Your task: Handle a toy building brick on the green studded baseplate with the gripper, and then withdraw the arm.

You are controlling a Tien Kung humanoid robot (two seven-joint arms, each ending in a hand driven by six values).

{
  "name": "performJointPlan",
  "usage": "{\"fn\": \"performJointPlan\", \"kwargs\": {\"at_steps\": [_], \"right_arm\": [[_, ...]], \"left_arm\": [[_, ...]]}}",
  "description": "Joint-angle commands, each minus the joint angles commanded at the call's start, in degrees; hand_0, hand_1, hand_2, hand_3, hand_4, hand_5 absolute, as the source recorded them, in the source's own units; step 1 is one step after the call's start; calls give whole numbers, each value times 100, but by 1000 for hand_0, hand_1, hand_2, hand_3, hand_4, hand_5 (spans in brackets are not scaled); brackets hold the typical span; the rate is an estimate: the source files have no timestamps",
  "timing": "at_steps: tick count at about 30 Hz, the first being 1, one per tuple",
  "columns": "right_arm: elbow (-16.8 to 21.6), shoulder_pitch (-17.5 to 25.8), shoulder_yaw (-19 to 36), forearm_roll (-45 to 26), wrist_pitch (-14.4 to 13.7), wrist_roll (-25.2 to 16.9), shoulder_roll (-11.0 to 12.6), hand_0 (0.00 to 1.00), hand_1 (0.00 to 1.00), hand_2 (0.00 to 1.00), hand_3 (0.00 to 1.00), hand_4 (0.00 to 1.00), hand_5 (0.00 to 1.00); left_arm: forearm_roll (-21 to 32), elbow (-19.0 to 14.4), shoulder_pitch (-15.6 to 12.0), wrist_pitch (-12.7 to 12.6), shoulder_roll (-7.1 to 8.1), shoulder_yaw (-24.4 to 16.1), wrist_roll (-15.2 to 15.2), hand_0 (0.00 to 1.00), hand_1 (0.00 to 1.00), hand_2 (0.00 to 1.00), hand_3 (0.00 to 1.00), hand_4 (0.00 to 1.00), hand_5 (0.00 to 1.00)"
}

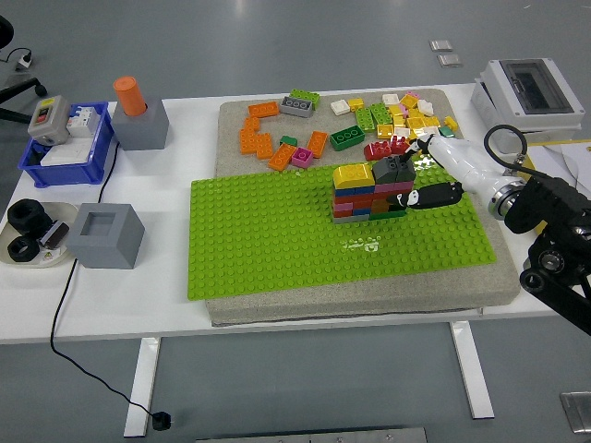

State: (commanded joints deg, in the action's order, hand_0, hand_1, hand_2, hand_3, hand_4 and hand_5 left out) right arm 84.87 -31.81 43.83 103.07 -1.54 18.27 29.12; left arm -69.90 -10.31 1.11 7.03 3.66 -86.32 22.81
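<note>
From the head view, the right hand (413,180) reaches in from the right and seems to have its fingers wide open by the grey brick (394,168) that tops the stacked brick wall (367,195) (its fingers are small, so this is hard to confirm). That wall stands on the green baseplate (277,240), which lies on a grey mat (360,305) on the white tabletop (111,295), with loose bricks (277,138) scattered just behind.

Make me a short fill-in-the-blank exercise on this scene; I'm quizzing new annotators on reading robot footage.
1. The stacked brick wall stands on the ____ studded baseplate.
2. The right hand reaches the wall from the picture's ____ side.
3. The brick on the wall's top left is ____.
4. The orange cylinder stands on a ____ block at the table's far left.

Missing words: green; right; yellow; grey
</note>
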Motion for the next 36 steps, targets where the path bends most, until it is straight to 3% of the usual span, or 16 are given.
{"fn": "performJointPlan", "kwargs": {"at_steps": [36], "right_arm": [[-251, -49, -144, -73, 11, -34, -61, 720, 824, 902, 685, 939, 511]], "left_arm": [[47, 0, 4, -18, 13, 43, -46, 647, 650, 690, 819, 998, 987]]}}
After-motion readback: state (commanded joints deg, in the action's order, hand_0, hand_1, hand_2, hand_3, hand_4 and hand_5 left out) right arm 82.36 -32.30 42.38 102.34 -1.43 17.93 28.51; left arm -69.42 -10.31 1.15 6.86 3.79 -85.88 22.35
